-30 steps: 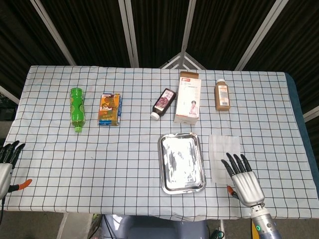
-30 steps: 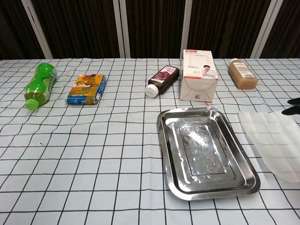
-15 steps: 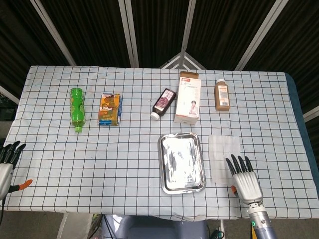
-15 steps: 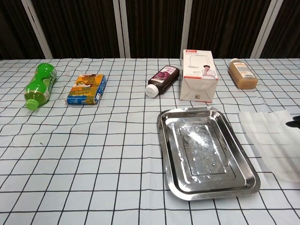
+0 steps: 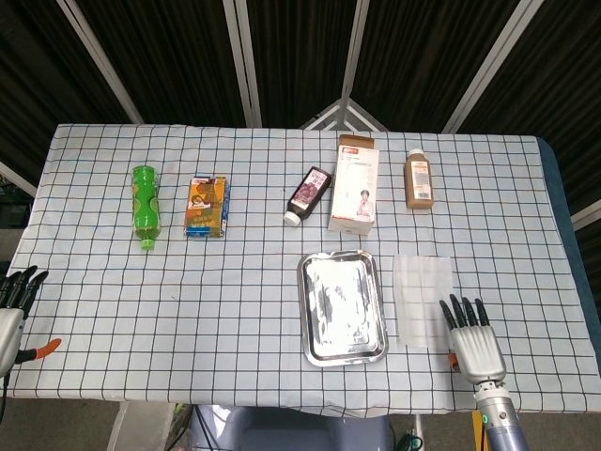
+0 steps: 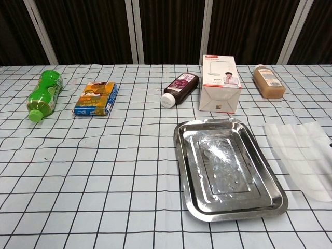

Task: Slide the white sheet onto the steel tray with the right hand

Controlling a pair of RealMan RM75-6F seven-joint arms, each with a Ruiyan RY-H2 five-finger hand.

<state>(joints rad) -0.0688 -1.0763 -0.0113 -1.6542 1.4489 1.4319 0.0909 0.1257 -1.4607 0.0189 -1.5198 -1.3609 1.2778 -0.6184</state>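
Observation:
The white sheet (image 5: 423,298) (image 6: 305,157) lies flat on the checked cloth, just right of the steel tray (image 5: 342,306) (image 6: 229,166). The tray holds nothing but glare. My right hand (image 5: 472,342) hovers near the table's front edge, right of the sheet's near corner, fingers spread and the index fingertip over the sheet's right edge, holding nothing. The chest view shows just a fingertip of it. My left hand (image 5: 11,314) is at the far left edge of the head view, fingers spread, empty.
Along the back stand a green bottle (image 5: 144,204), an orange carton (image 5: 206,207), a dark bottle (image 5: 307,194), a white box (image 5: 354,183) and a brown bottle (image 5: 418,178). The table edge runs close in front of my right hand.
My right hand has drawn back toward the front edge and to the right, off the sheet's near corner. It has almost left the chest view. The sheet and tray have not moved.

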